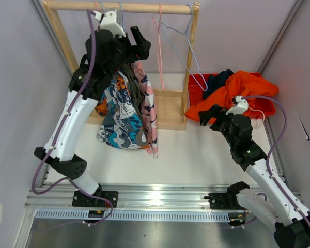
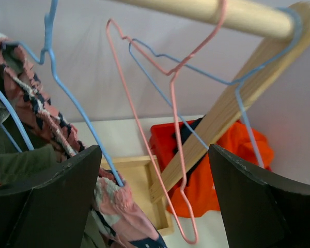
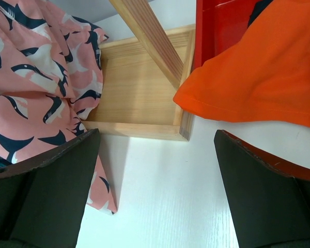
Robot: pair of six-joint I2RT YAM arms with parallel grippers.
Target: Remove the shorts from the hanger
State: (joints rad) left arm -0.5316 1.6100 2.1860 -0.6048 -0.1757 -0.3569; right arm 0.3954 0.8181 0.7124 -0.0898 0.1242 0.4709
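Three shorts hang bunched on hangers at the left of the wooden rod (image 1: 119, 7): cartoon-print shorts (image 1: 121, 116), olive shorts (image 1: 135, 90) and pink shorts (image 1: 149, 113) with a dark pattern. My left gripper (image 1: 136, 49) is raised beside their tops, open. In the left wrist view the left gripper (image 2: 155, 196) holds nothing; a blue hanger (image 2: 72, 103) carrying the pink shorts (image 2: 121, 206) runs close to its left finger. Orange shorts (image 1: 237, 90) and navy shorts (image 1: 223, 77) lie over the red bin (image 1: 195, 93). My right gripper (image 1: 211, 120) hovers open over the table, empty (image 3: 155, 191).
An empty pink hanger (image 1: 158, 46) and an empty blue hanger (image 1: 183, 51) hang at the rod's right end. The rack's wooden base tray (image 1: 168, 108) sits under the shorts, with a slanted wooden brace (image 3: 150, 36) above it. Walls close in both sides.
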